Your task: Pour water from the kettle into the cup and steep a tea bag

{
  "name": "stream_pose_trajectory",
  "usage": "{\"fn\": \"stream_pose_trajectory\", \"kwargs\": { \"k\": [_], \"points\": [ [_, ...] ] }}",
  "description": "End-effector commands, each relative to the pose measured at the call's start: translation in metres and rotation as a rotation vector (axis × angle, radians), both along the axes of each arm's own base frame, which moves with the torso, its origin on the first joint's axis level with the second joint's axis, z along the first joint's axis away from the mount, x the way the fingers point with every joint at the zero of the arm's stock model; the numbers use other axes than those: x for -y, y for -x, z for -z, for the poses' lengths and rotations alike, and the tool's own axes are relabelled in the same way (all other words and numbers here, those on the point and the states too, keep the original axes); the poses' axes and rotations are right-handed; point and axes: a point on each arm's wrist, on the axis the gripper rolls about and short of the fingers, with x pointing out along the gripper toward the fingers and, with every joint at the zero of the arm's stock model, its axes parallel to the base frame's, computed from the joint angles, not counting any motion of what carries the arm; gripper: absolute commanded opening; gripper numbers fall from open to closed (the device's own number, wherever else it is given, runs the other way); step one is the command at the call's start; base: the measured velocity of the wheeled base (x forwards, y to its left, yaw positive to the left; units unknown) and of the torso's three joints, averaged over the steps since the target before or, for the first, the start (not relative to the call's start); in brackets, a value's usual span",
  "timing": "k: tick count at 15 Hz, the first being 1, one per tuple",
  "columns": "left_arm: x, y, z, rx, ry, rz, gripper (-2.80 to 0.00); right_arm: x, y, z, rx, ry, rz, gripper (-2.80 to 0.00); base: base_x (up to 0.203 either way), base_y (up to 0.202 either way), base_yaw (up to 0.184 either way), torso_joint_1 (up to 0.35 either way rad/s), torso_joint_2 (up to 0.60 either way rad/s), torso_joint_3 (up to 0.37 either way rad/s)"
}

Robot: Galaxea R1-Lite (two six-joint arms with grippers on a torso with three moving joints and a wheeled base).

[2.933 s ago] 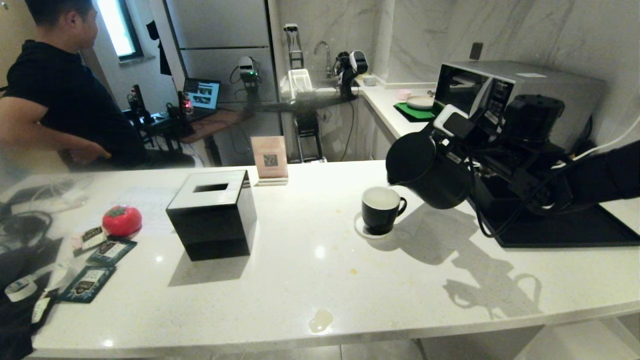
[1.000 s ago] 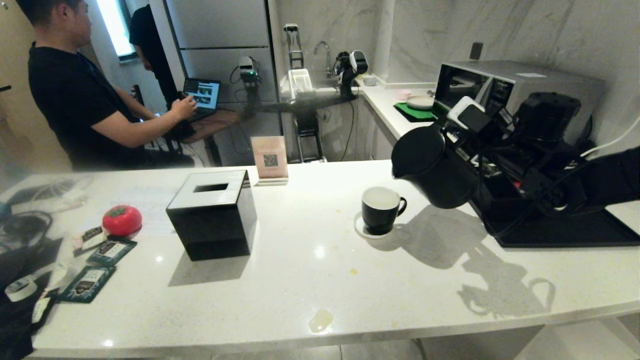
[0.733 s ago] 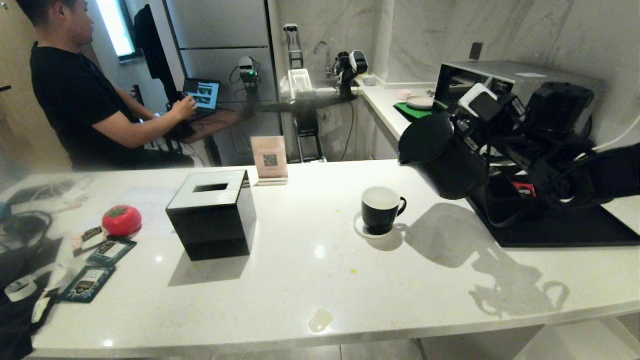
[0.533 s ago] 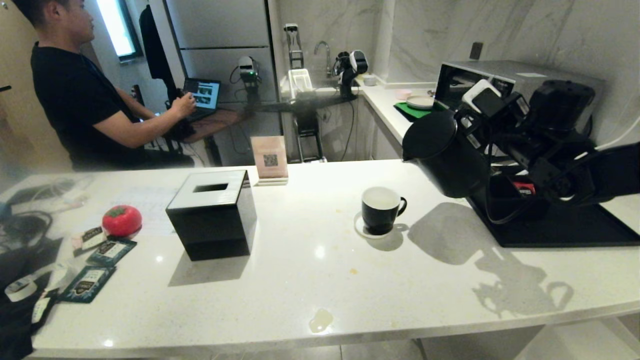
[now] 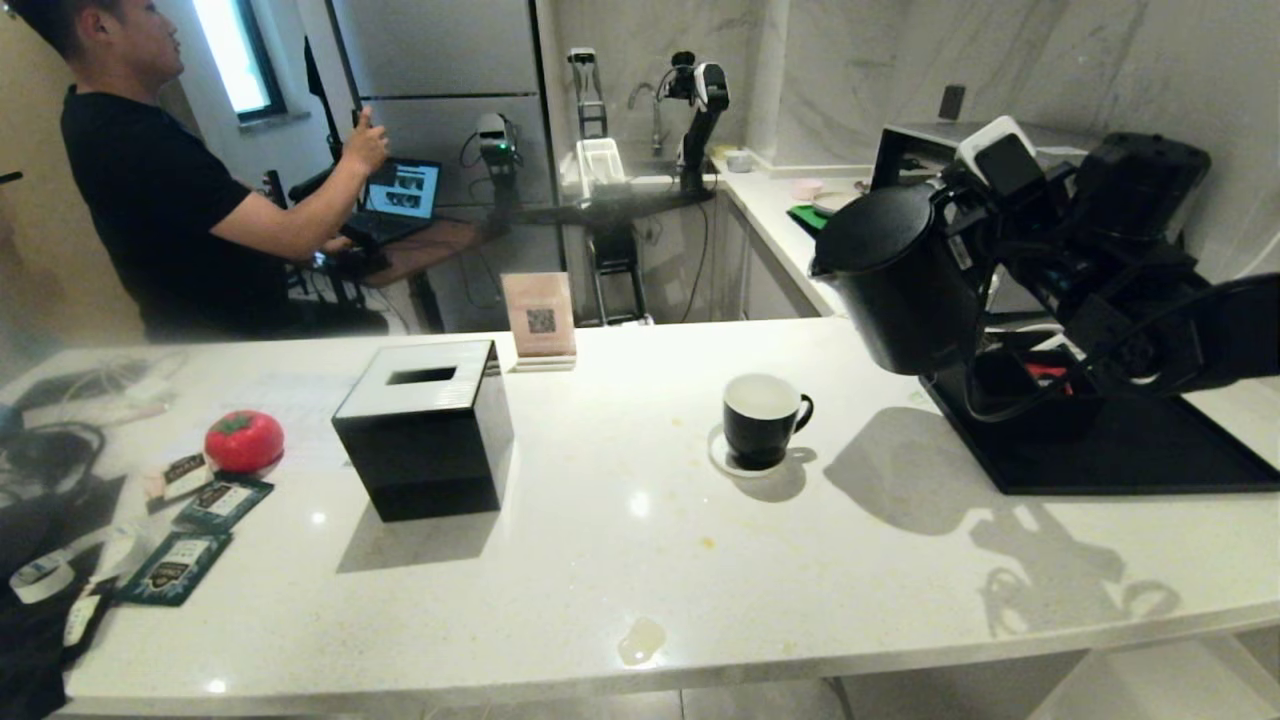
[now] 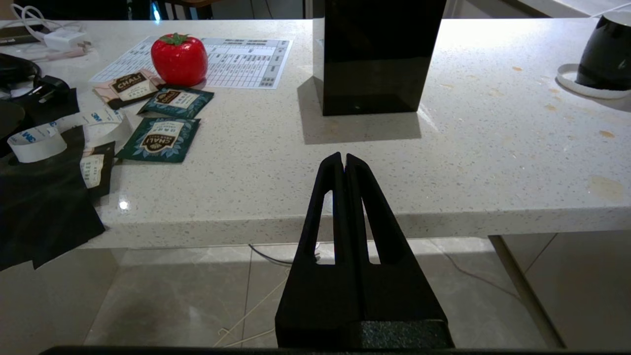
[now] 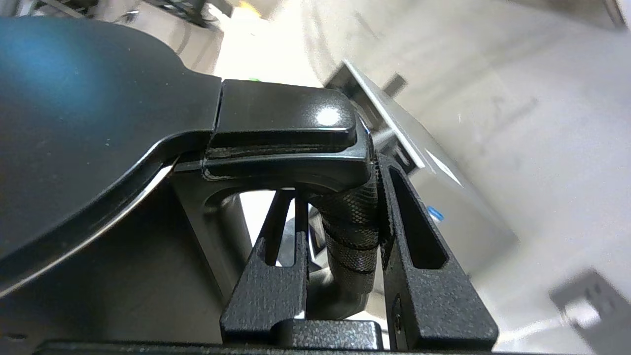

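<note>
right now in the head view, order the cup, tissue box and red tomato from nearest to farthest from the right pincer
1. cup, just left of the right pincer holding the kettle
2. tissue box, mid-counter
3. red tomato, far left

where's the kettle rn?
Head view, right side: the kettle is held in the air by the right gripper on its handle, above the black tray's left edge, right of the cup.

hidden: kettle (image 5: 900, 290) base spot | cut off: cup (image 6: 604, 59)
</note>
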Motion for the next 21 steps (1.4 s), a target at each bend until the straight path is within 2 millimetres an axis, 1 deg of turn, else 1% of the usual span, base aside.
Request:
{"fn": "stream_pose_trajectory", "kwargs": {
  "k": [1,4,6,9,11,13,18,21],
  "points": [
    [0.000,0.000,0.000,-0.002,0.001,-0.001,-2.80,0.001,0.005,-0.006,0.008,-0.055,0.030,-2.80,0.000,0.000,0.000,0.000,0.00,0.000],
    [0.000,0.000,0.000,-0.002,0.001,-0.001,-2.80,0.005,0.012,-0.012,-0.001,-0.148,0.077,-2.80,0.000,0.000,0.000,0.000,0.00,0.000],
    [0.000,0.000,0.000,-0.002,0.001,0.000,-2.80,0.012,0.016,-0.016,-0.002,-0.170,0.089,-2.80,0.000,0.000,0.000,0.000,0.00,0.000],
    [0.000,0.000,0.000,-0.002,0.001,0.000,-2.80,0.031,0.021,-0.023,0.016,-0.211,0.127,-2.80,0.000,0.000,0.000,0.000,0.00,0.000],
    [0.000,0.000,0.000,-0.002,0.000,-0.001,-2.80,0.044,0.028,-0.029,0.024,-0.260,0.149,-2.80,0.000,0.000,0.000,0.000,0.00,0.000],
    [0.000,0.000,0.000,-0.002,0.001,0.000,-2.80,0.056,0.039,-0.028,0.008,-0.296,0.175,-2.80,0.000,0.000,0.000,0.000,0.00,0.000],
    [0.000,0.000,0.000,-0.002,0.001,0.000,-2.80,0.082,0.061,-0.016,-0.009,-0.406,0.233,-2.80,0.000,0.000,0.000,0.000,0.00,0.000],
    [0.000,0.000,0.000,-0.002,0.001,0.000,-2.80,0.105,0.071,-0.010,-0.006,-0.452,0.297,-2.80,0.000,0.000,0.000,0.000,0.00,0.000]
  ]
}}
